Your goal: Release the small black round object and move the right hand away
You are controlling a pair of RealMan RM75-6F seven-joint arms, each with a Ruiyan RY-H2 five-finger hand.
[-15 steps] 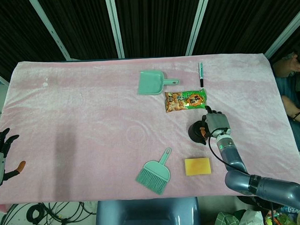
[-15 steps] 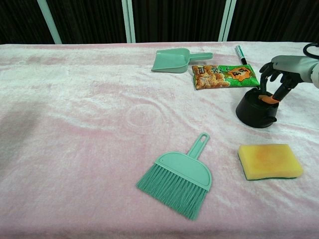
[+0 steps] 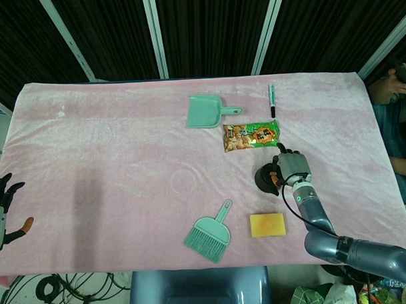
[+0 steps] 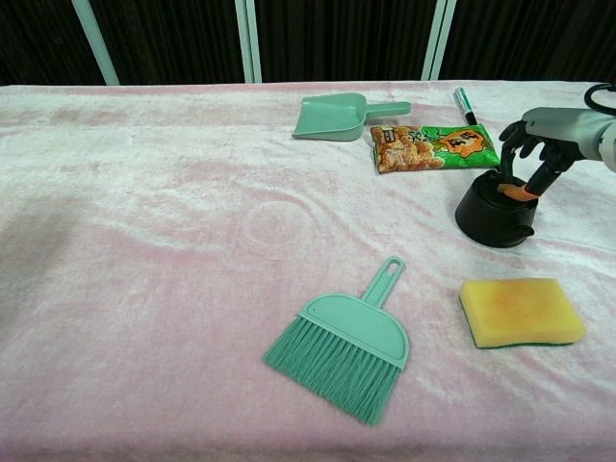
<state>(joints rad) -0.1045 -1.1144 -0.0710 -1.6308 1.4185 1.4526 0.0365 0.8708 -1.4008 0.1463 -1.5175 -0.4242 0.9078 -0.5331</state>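
Head view: right hand (image 3: 291, 166) at right of centre, wrapped against the small black round object (image 3: 264, 178), which sits on the pink worktop (image 3: 110, 162) just below the snack packet (image 3: 251, 135) and above the yellow sponge (image 3: 267, 224). Fingers curl over its right side, so contact not broken; grip reads as on. Left hand (image 3: 1, 199) at far left edge, off the worktop, fingers spread, holding nothing. Dustpan (image 3: 204, 112) and pen (image 3: 272, 99) upper centre, brush (image 3: 208, 234) lower centre, all well apart from the action. Chest view: right hand (image 4: 547, 135) at right edge, dark fingers (image 4: 515, 137) draped over the rim of the small black round object (image 4: 494, 218), orange-tipped thumb down at its top edge, looks like a pinch on the rim. Object upright, base flat on worktop. Snack packet (image 4: 435, 146) just behind it, sponge (image 4: 523, 310) near in front. Risk, my judgement: if the thumb stays hooked on the rim as the hand withdraws, the object gets dragged or tipped, maybe into the packet. Opening fully before lifting away should avoid that.
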